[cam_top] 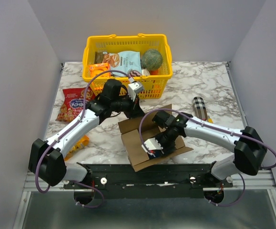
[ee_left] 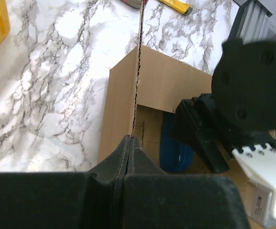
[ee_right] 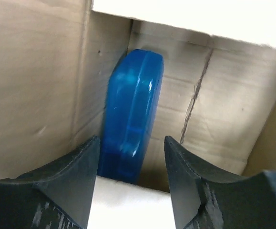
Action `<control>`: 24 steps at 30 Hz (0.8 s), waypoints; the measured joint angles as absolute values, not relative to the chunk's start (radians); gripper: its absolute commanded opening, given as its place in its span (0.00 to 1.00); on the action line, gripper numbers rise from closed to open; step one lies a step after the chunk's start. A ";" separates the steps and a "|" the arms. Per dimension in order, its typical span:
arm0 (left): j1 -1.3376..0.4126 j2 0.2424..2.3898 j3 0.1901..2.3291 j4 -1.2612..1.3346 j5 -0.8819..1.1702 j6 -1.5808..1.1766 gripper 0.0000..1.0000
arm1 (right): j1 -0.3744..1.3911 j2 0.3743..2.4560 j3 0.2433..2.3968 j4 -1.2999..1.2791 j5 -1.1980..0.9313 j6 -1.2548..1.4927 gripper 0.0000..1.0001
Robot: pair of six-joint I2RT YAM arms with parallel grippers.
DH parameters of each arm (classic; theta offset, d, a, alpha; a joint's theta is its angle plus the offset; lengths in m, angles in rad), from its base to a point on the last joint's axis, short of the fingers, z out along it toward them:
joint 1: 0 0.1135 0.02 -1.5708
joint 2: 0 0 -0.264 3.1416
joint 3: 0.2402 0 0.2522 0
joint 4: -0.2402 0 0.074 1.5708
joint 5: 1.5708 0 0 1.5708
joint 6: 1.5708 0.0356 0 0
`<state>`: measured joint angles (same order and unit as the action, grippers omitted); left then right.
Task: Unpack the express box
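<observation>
Pressed together at the bottom of the left wrist view, jaws of the left gripper (ee_left: 130, 140), pinching the upright edge of one flap of the plain brown cardboard express box (ee_left: 123, 95). Spread wide in the right wrist view, jaws of the right gripper (ee_right: 132, 143), down inside the open carton, holding nothing, flanking the near end of a glossy blue flat plastic case (ee_right: 130, 109). Case standing on edge against an inner wall, close to a corner; contact with the fingers impossible to tell.

From above: express box (cam_top: 134, 155) close to the front edge of the white grey-veined marble tabletop (cam_top: 214, 81), between the two arms, flaps splayed outward. Well behind it, a yellow plastic shopping basket (cam_top: 92, 47) filled with groceries. Off to the left, a red snack bag (cam_top: 73, 102) lying flat; off to the right, a checked cylindrical can (cam_top: 199, 107) on its side.
</observation>
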<state>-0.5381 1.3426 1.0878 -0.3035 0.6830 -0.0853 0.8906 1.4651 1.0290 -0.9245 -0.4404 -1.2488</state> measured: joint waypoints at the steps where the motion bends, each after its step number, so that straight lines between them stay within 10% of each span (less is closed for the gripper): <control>1: -0.539 1.342 1.084 -0.303 0.681 -0.089 0.00 | 0.903 1.473 1.021 -0.920 -0.432 -1.242 0.62; 5: -0.543 1.332 1.061 -0.295 0.680 -0.099 0.00 | 0.943 1.512 1.001 -0.875 -0.382 -1.155 0.61; 9: -0.543 1.314 1.039 -0.286 0.674 -0.110 0.00 | 0.950 1.574 1.004 -0.852 -0.360 -1.103 0.22; 15: -0.545 1.313 1.028 -0.286 0.659 -0.113 0.00 | 0.951 1.576 1.027 -0.861 -0.360 -1.054 0.01; 24: -0.544 1.313 1.028 -0.286 0.656 -0.090 0.00 | 0.864 1.427 1.216 -0.849 -0.363 -0.880 0.00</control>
